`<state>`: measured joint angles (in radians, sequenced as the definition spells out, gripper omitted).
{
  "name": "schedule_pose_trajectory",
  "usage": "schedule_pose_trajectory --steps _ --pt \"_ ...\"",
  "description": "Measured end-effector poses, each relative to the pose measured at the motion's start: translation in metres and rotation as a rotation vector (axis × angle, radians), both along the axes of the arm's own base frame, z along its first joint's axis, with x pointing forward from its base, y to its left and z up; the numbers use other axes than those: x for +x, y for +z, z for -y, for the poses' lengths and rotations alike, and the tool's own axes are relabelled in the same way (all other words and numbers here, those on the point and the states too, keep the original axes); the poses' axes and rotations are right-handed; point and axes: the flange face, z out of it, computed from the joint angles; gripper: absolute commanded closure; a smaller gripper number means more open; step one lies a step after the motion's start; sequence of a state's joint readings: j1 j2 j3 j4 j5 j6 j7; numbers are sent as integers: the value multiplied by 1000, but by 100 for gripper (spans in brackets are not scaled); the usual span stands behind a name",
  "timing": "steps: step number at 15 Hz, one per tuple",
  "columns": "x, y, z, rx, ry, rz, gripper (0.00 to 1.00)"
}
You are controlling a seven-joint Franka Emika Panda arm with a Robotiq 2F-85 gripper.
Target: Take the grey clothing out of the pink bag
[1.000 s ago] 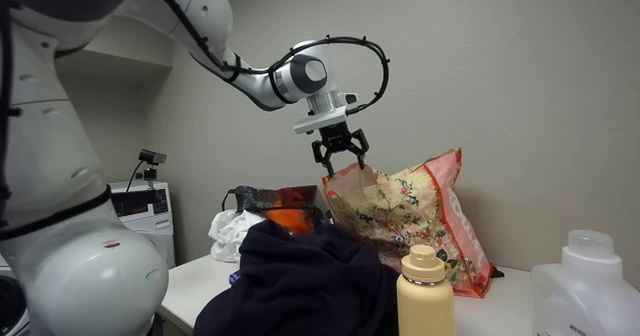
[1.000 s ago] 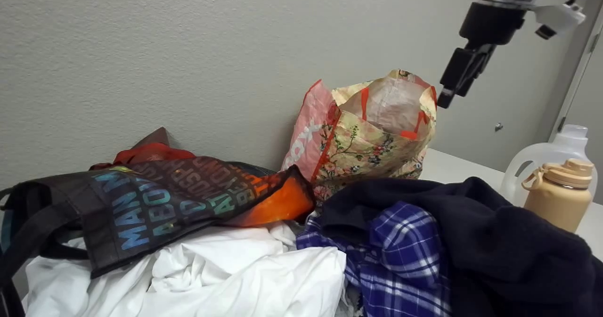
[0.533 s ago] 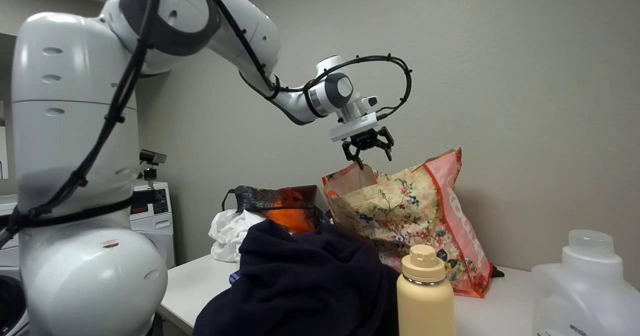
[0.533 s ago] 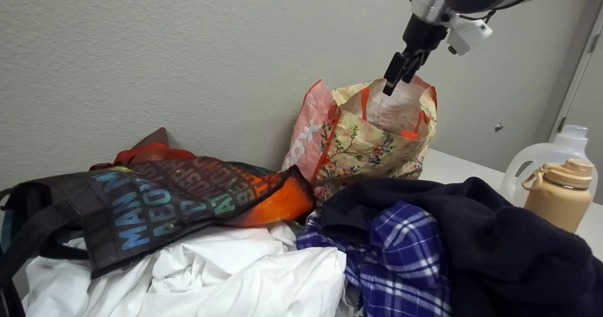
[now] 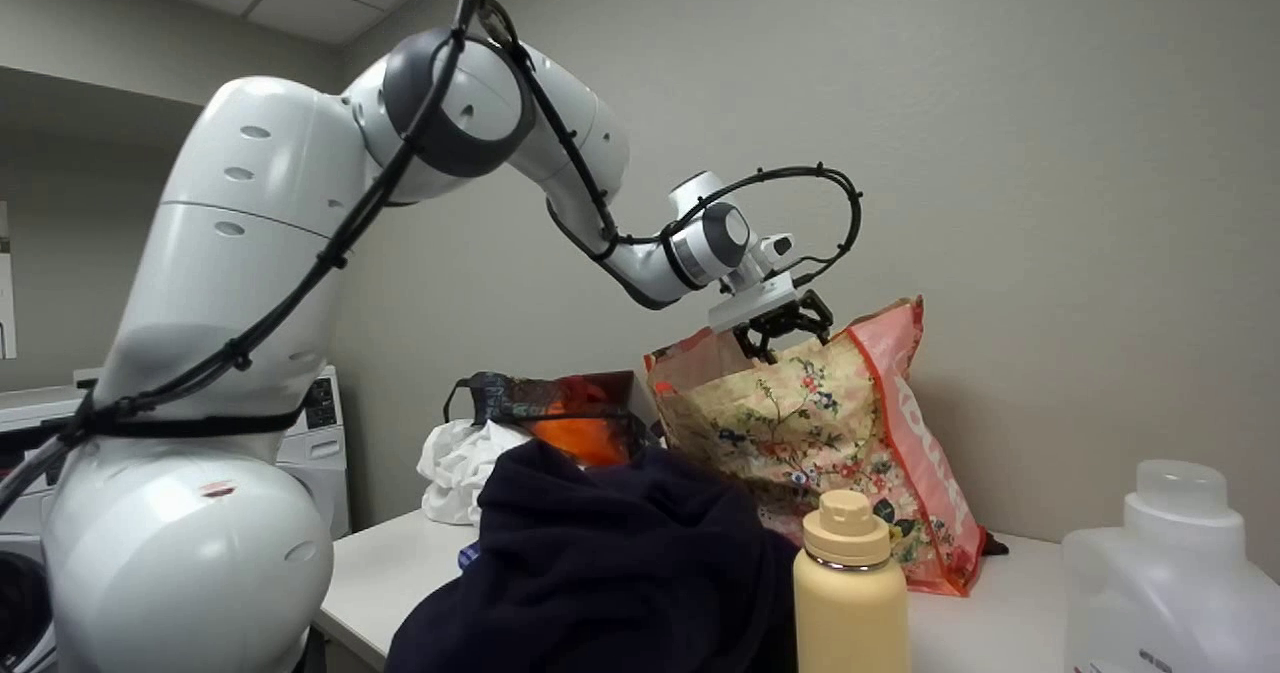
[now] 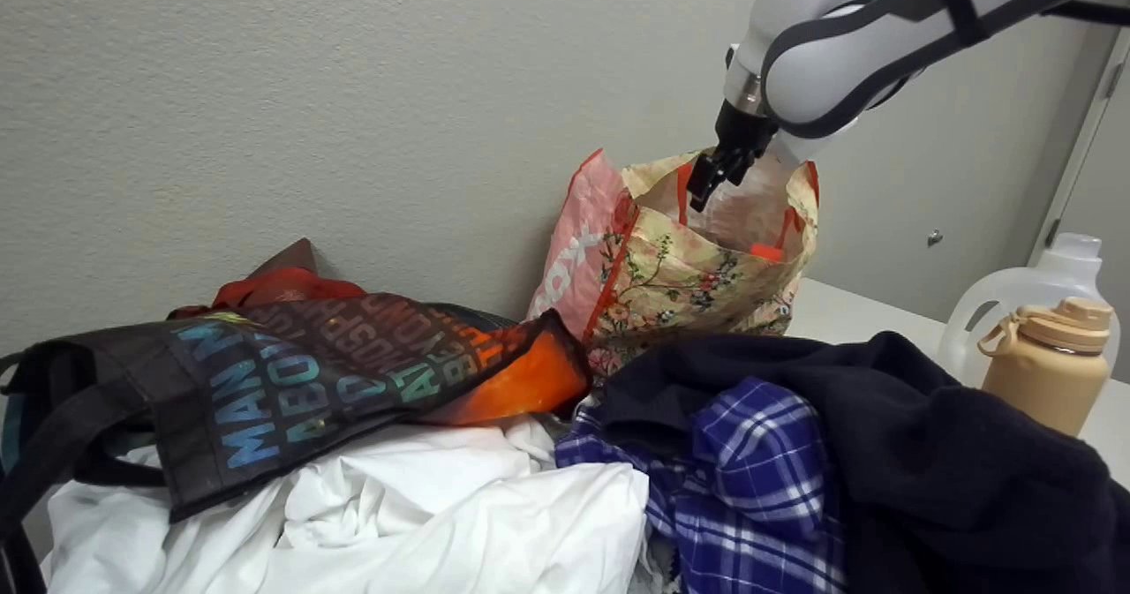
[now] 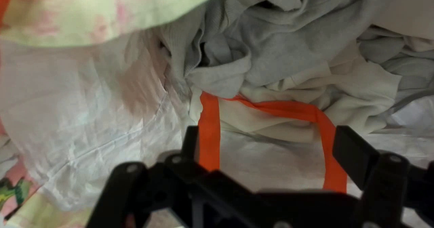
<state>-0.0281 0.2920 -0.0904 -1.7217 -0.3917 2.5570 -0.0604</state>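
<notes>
Grey clothing (image 7: 288,50), cropped above, lies in the bag (image 5: 785,428) beyond the pincer (image 7: 266,136).

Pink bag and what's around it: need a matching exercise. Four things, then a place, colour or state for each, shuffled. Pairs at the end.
Things
1. gripper
2. grey clothing
3. bottle
4. plaid cloth

Place, colour or state
A. blue with white lines
B. inside the pink bag
C. pale yellow, upright
D. open, at the bag's mouth

Pairs: 1-D, 2-B, 3-C, 4-A
</notes>
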Motion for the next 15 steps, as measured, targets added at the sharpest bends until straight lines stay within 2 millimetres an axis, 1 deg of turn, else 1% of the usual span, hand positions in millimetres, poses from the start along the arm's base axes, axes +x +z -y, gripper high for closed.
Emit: schedule_pose_trajectory --steps 3,6,9,12,13,14,15 --pt "15 -39 9 -5 -49 13 0" --pt "24 -77 14 0 -103 32 0" --pt "29 -113 12 12 -172 48 0" --pt "32 -146 4 23 -230 47 0" --pt "32 -155 1 21 -244 44 25" --pt "32 -164 -3 18 -254 38 27" --pt "32 -172 -6 11 -256 31 34"
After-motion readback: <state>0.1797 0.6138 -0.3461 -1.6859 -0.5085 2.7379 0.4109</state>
